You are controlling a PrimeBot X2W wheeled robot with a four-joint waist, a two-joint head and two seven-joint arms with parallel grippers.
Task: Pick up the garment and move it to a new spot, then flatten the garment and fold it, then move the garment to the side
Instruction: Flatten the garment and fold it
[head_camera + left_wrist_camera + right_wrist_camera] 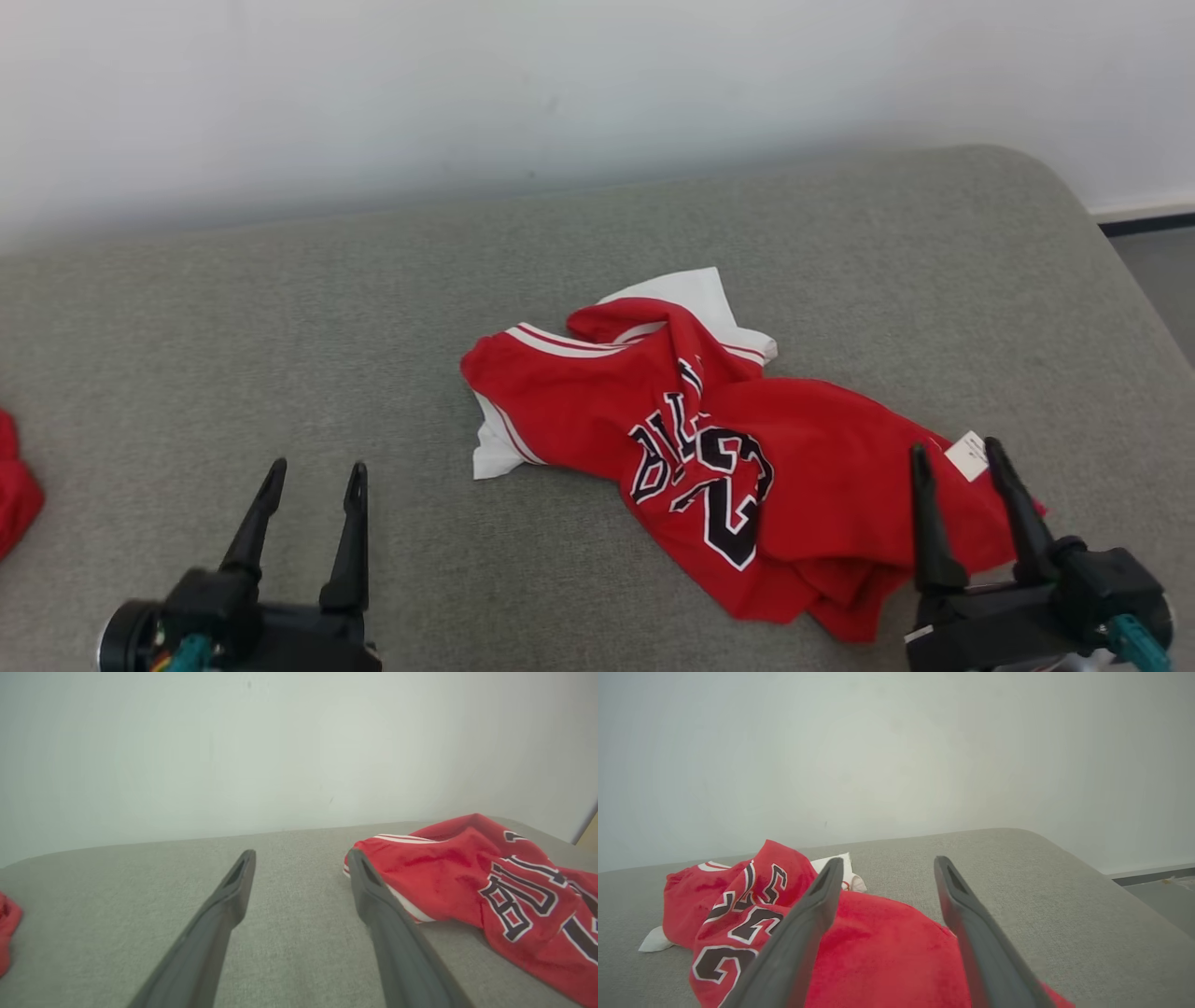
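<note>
The garment (709, 439) is a red jersey with black and white lettering and white trim, lying crumpled on the grey cushioned surface (280, 327), right of centre. It also shows in the left wrist view, garment (467, 877), and in the right wrist view, garment (878, 947). My right gripper (957, 457) stands open at the lower right, its fingers over the garment's right edge beside a white tag (967, 455), holding nothing. My left gripper (316, 471) stands open at the lower left, apart from the garment. Its own view shows the left gripper (301, 856) with nothing between the fingers.
Another red cloth (14, 490) lies at the far left edge of the surface. A pale wall (560, 84) runs behind. The surface rounds off at the right, where a strip of floor (1158, 271) shows.
</note>
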